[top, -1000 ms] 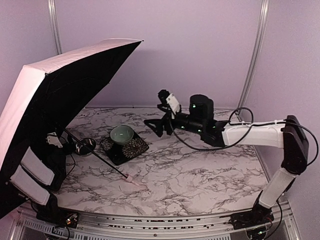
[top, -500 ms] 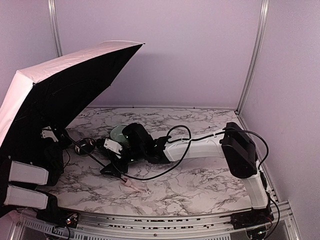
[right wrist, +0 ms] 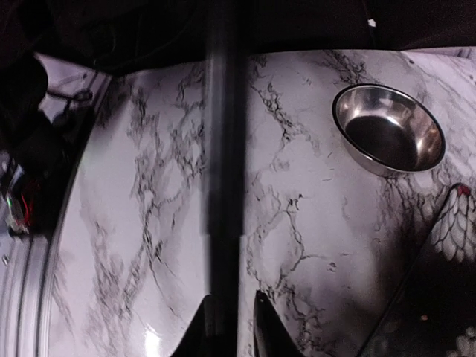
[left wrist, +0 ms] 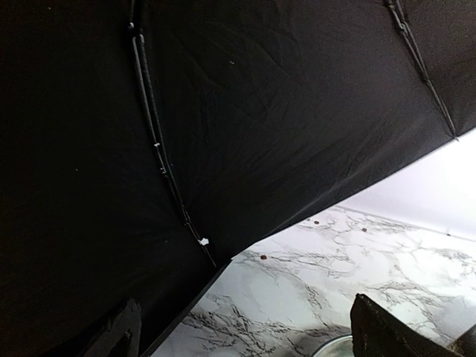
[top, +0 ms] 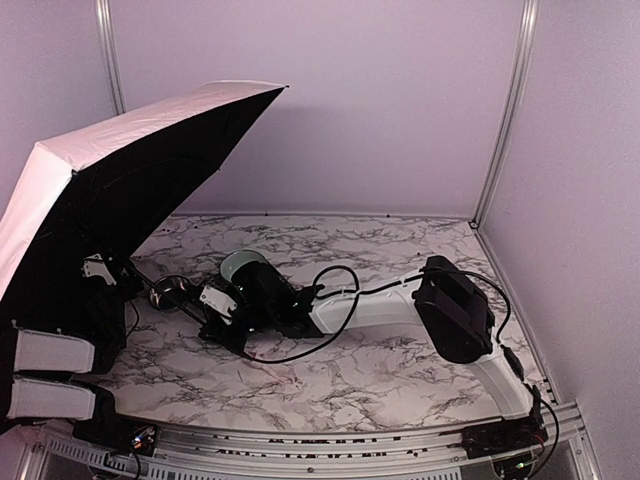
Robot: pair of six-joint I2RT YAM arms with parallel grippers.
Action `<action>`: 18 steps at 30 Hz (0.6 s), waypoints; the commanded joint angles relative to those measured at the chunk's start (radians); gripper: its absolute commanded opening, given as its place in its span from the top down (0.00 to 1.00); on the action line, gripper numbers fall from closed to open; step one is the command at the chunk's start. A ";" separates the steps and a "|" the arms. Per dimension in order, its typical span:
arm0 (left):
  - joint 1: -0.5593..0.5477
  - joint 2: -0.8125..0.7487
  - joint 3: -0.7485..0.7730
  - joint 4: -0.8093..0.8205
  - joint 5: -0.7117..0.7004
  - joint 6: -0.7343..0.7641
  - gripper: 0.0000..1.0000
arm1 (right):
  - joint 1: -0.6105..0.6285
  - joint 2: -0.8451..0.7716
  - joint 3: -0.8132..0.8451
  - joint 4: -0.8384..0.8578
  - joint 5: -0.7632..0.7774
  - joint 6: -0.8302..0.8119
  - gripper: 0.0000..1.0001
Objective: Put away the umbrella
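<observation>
Standing fully open at the left of the top view, the umbrella (top: 130,170) is not yet folded; right gripper (top: 215,322) sits low beneath its edge.
Left wrist view: black lining fills the frame; left gripper (left wrist: 249,338) wide, empty.
Right wrist view: fingers (right wrist: 264,331) pinch the shaft (right wrist: 222,186).
Collapsing and stowing remain.

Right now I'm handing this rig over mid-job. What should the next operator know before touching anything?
Umbrella: fully open, tilted over the left side of the table.
Right claw: shut on the shaft, low over the table.
Left claw: open, holding nothing, under the canopy.
Done: shaft gripped.
Left: collapse the canopy, fold it, strap it, put it away.
</observation>
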 commanded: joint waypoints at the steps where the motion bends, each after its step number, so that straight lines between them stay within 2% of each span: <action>1: -0.018 -0.025 0.001 -0.029 0.069 0.003 0.01 | 0.007 -0.063 0.022 0.065 0.038 0.065 0.92; 5: -0.050 -0.039 0.017 -0.051 0.075 0.031 0.01 | 0.004 -0.109 0.008 0.116 0.048 0.108 1.00; 14: -0.152 -0.096 0.062 -0.162 0.093 0.057 0.02 | -0.054 -0.332 -0.232 0.442 0.144 0.283 1.00; 18: -0.242 -0.101 0.100 -0.211 0.058 0.098 0.02 | -0.074 -0.397 -0.314 0.547 0.241 0.273 1.00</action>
